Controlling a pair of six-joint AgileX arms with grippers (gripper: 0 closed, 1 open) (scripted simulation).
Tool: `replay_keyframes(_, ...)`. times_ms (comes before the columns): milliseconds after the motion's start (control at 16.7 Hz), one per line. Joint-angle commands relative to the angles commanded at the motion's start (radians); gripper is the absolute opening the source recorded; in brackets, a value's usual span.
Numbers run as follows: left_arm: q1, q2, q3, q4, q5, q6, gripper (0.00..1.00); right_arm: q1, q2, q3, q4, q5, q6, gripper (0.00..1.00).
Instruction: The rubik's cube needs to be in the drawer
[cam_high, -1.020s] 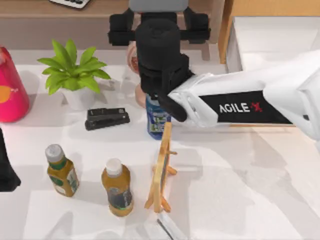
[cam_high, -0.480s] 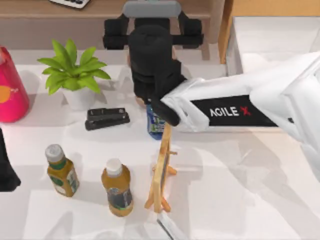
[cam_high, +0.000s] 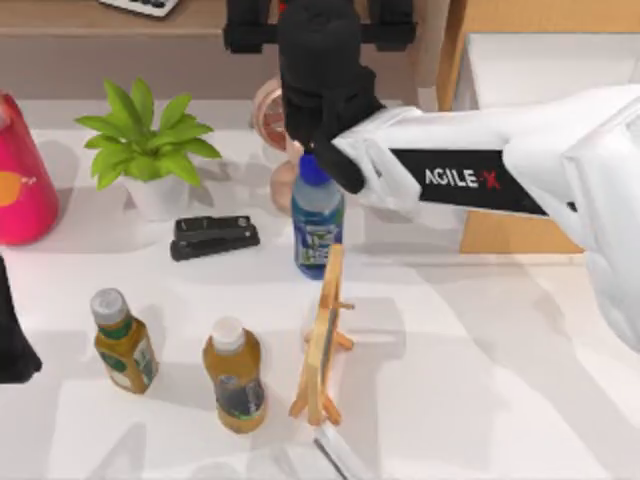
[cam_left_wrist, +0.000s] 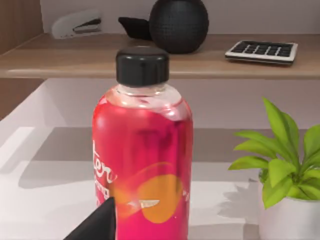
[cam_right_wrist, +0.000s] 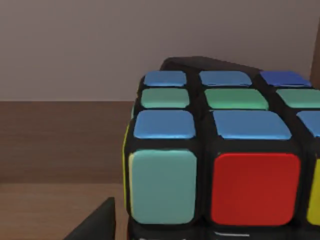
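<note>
Near the worktop's front edge stand two amber bottles (cam_high: 124, 340) and a slim wooden easel (cam_high: 323, 340); farther back, a smooth blue bottle (cam_high: 318, 225). At the back edge the right hand (cam_high: 318, 25) is open at the glossy, hard-cornered cube (cam_right_wrist: 220, 150), which could clip the drawer (cam_high: 545, 75) wall at the back right corner.

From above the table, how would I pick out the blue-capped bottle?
Find the white arm reaching in from the right. Just below its black end stands the blue-capped bottle, behind the small wooden easel. The two bottles nearer the front have white caps and amber contents.
</note>
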Motion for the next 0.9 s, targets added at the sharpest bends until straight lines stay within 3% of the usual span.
replay_keyframes(480,0.000,0.000,0.000,0.000,0.000,0.000,1.00,0.018,0.060,0.091,-0.035,0.020,0.004,1.00)
replay_keyframes(900,0.000,0.000,0.000,0.000,0.000,0.000,1.00,0.018,0.060,0.091,-0.035,0.020,0.004,0.47)
